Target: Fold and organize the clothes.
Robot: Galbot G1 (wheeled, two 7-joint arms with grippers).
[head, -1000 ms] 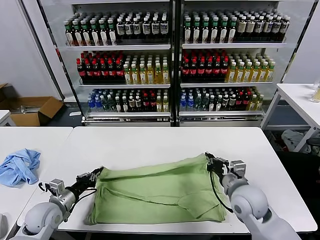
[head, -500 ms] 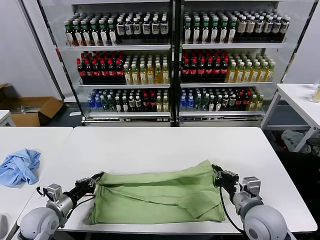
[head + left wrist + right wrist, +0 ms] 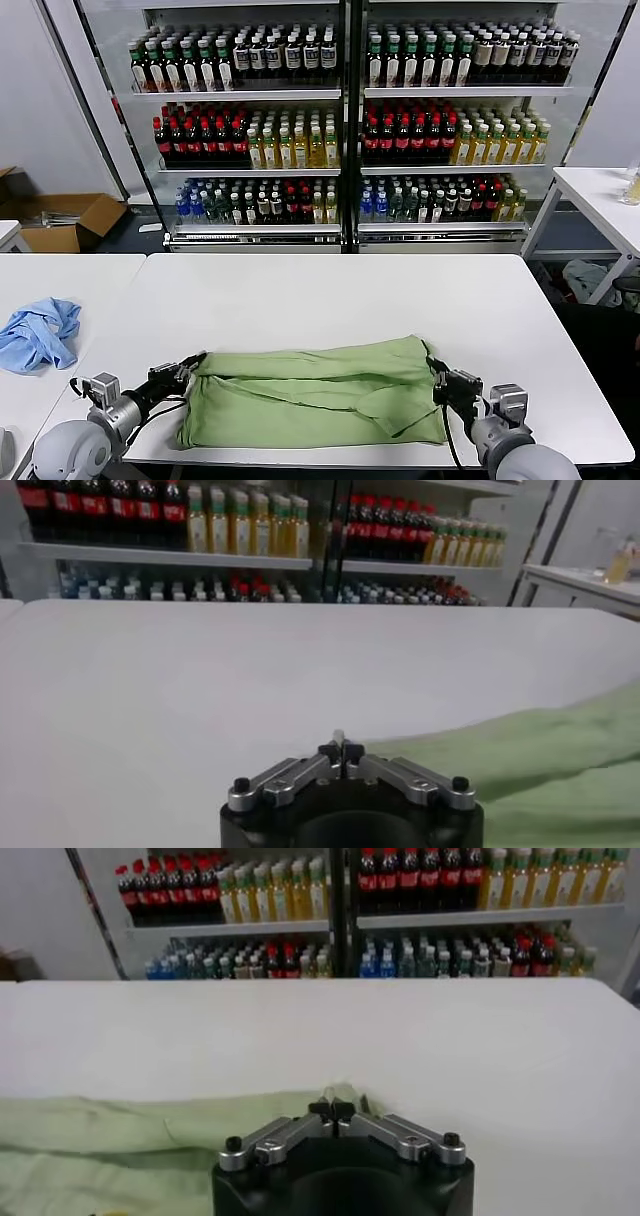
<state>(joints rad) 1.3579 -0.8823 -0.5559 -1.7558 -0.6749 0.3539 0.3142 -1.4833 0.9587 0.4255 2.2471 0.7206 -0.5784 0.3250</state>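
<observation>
The light green shirt (image 3: 315, 395) lies partly folded near the front edge of the white table (image 3: 330, 295); its collar, buttons and chest print are hidden. My left gripper (image 3: 188, 363) is shut on the shirt's left edge. My right gripper (image 3: 436, 377) is shut on the shirt's right edge. In the left wrist view the gripper (image 3: 340, 748) pinches a thin bit of fabric, with the green cloth (image 3: 530, 770) beside it. In the right wrist view the gripper (image 3: 331, 1108) pinches the green cloth (image 3: 130, 1148).
A crumpled light blue garment (image 3: 38, 333) lies on the neighbouring table at the left. Drink shelves (image 3: 340, 120) stand behind the table. A cardboard box (image 3: 60, 220) sits on the floor at the left; another white table (image 3: 600, 195) stands at the right.
Both grippers have pulled the shirt's far edge toward the table's front edge. The shirt's top layer now lies folded further over, and the cloth looks shorter front to back.
</observation>
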